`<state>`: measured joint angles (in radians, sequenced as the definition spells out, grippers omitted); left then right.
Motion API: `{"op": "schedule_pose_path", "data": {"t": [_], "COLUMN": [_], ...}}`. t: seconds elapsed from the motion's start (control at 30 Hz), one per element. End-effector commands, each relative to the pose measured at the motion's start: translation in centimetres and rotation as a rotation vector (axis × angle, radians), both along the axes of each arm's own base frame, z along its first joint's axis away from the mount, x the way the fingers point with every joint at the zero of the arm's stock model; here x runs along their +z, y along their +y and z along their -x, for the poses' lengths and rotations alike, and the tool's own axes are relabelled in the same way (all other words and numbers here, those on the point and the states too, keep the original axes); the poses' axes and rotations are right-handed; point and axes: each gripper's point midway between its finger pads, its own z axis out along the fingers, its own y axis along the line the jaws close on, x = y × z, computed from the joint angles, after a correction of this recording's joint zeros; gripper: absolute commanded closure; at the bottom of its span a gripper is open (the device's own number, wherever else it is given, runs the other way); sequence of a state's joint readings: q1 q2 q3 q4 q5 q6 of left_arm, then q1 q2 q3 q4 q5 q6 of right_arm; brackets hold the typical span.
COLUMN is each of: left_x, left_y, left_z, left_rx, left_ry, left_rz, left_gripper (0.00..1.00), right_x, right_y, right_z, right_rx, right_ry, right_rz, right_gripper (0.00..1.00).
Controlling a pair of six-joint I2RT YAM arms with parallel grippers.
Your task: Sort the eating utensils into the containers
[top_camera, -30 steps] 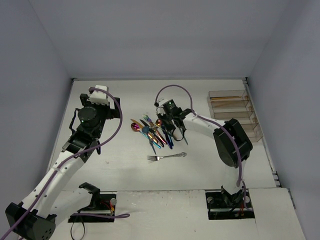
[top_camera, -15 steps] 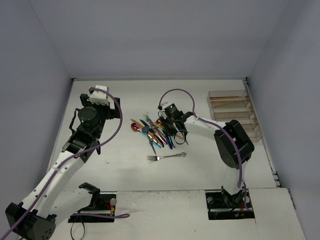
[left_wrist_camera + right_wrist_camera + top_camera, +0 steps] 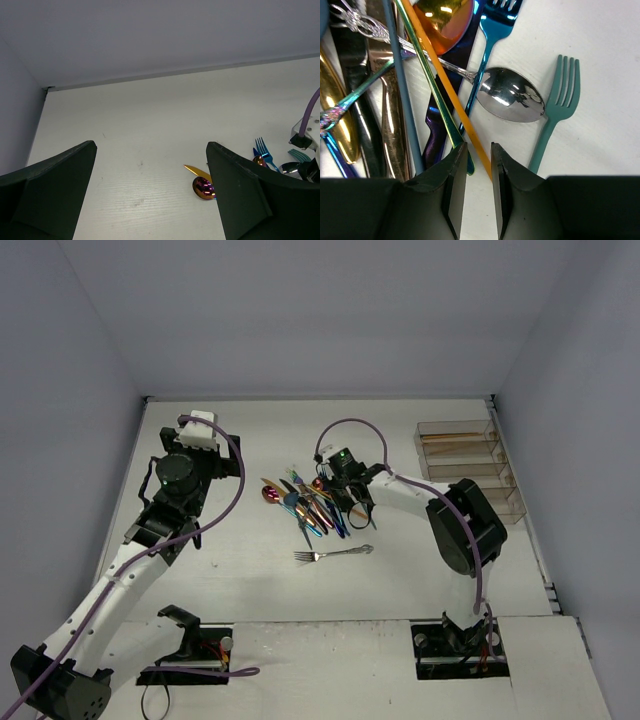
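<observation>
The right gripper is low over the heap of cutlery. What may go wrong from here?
The right gripper sits at the ends of a gold handle and a green handle side by side, so it may pinch both. Both cross the stem of the silver spoon, so a lift may shift others.

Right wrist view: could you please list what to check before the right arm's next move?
1. Right tool over the utensil pile: ok.
2. Gold handle end between its fingers: ok.
3. Handle firmly gripped: cannot tell.
4. Gold handle lying alone: not ok, iridescent green handle hugs it.
5. Left tool open, away from the pile: ok.
6. Clear trays unobstructed: ok.
</observation>
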<state>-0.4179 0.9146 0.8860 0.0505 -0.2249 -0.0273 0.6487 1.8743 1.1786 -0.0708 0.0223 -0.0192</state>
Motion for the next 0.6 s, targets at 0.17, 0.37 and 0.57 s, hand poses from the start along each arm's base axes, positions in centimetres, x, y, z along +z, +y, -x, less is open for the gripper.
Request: {"op": "schedule_pose_path", "data": {"t": [0.17, 0.37, 0.57], "left_x": [2.6, 2.6, 2.5], "left_y": [-0.3, -0.3, -0.4], "left_z": [0.0, 0.0, 0.0], "left_rx": [-0.013, -0.016, -0.016], "left_ry": [-0.084, -0.084, -0.081], "left_rz": [0.030, 0.033, 0.033], "left_gripper": [0.10, 0.10, 0.10], "right_x": [-1.5, 1.2, 9.4], "right_y": [-0.1, 0.7, 1.0], "right_z": [-1.2, -1.1, -2.6], "right_rx": [0.025, 0.066, 0.028], "right_ry": [0.010, -0.033, -0.211], "right_rz": [0.025, -0.018, -0.103], "right_gripper": [0.83, 1.00, 1.00]}}
